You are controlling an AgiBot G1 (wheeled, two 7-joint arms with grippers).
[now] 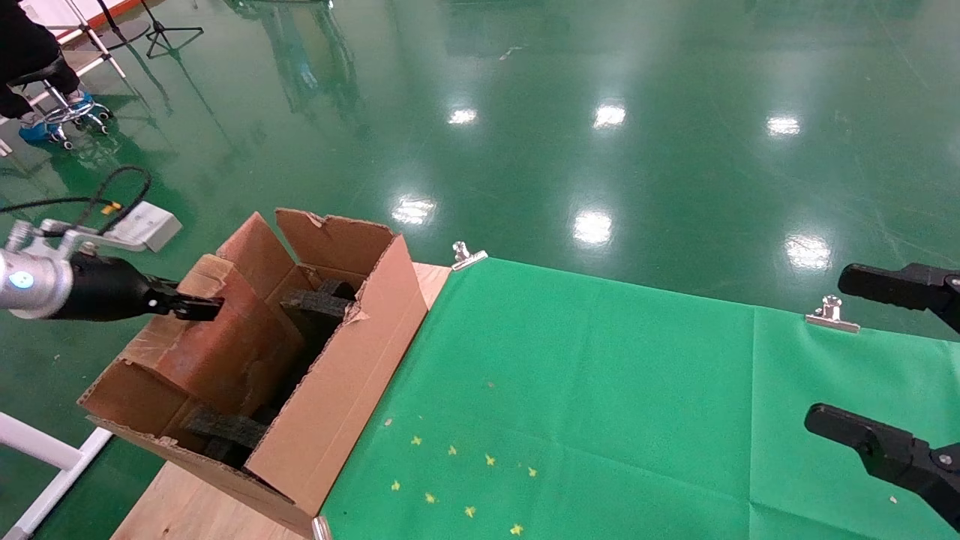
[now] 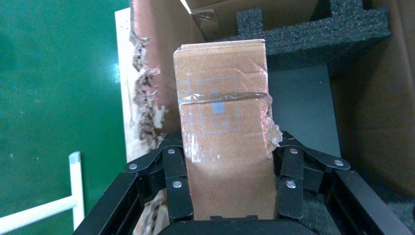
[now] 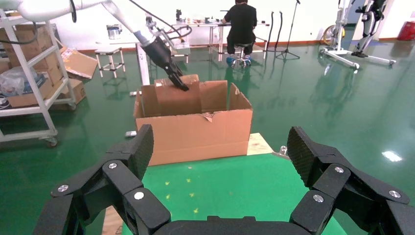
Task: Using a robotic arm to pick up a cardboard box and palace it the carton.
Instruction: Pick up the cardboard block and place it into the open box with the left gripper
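The robotic arm on my left ends in the left gripper [image 1: 196, 306], which is shut on the cardboard box [image 1: 225, 345], a small brown box with clear tape. In the left wrist view the fingers [image 2: 172, 166] clamp both sides of the box [image 2: 225, 122] in the left gripper [image 2: 230, 161]. The box stands inside the carton's [image 1: 352, 375] far side, above black foam blocks [image 1: 319, 304], its top above the rim. The right wrist view shows the arm, the box [image 3: 176, 98] and the carton [image 3: 195, 134]. My right gripper [image 1: 862, 356] is open and empty over the table's right side.
A green cloth [image 1: 570, 390] covers the table, held by metal clips [image 1: 831, 315]. The carton has torn flaps [image 2: 144, 98] and sits at the table's left end. A white frame [image 1: 45, 450] stands on the floor to the left. A seated person [image 3: 241, 24] is beyond the carton.
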